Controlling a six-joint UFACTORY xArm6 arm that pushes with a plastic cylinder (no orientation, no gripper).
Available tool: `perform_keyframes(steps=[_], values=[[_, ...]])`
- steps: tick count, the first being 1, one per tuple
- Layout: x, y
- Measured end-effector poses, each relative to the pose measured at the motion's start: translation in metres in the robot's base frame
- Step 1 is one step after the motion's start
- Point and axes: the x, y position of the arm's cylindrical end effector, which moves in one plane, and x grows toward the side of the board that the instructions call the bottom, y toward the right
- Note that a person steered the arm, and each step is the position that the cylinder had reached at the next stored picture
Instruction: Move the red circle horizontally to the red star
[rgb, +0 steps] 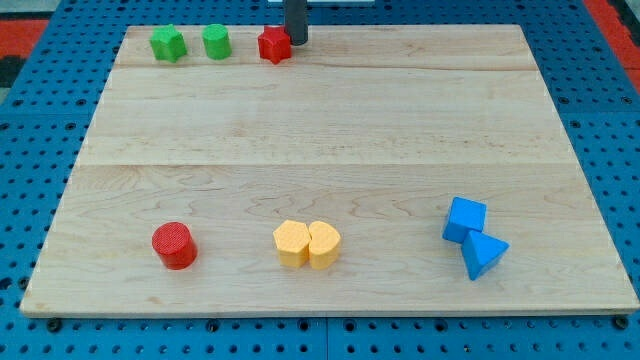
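Near the view's top edge, our tip (297, 42) sits just right of the red star (274, 45); no claw, holding nothing. Red circle (174, 245) lies bottom-left, well apart. We judge it light, rigid, slides easily; push its side low and centred.

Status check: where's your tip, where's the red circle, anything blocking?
My tip at the view's top, just right of the red star. Red circle far off, bottom left, untouched. Nothing near the red circle.
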Motion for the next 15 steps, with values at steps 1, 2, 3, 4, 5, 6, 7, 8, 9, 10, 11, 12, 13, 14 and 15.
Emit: perform_keyframes(steps=[1, 2, 3, 4, 5, 6, 7, 8, 9, 10, 11, 12, 13, 14, 15], values=[[-0.002, -0.012], [-0.014, -0.016], [-0.007, 0.038], [0.081, 0.089], [0.162, 0.068], [0.197, -0.013], [0.237, -0.093], [0.294, -0.172], [0.384, -0.185], [0.393, -0.142], [0.349, -0.127], [0.304, -0.126], [0.276, -0.121], [0.255, -0.115], [0.272, -0.104]])
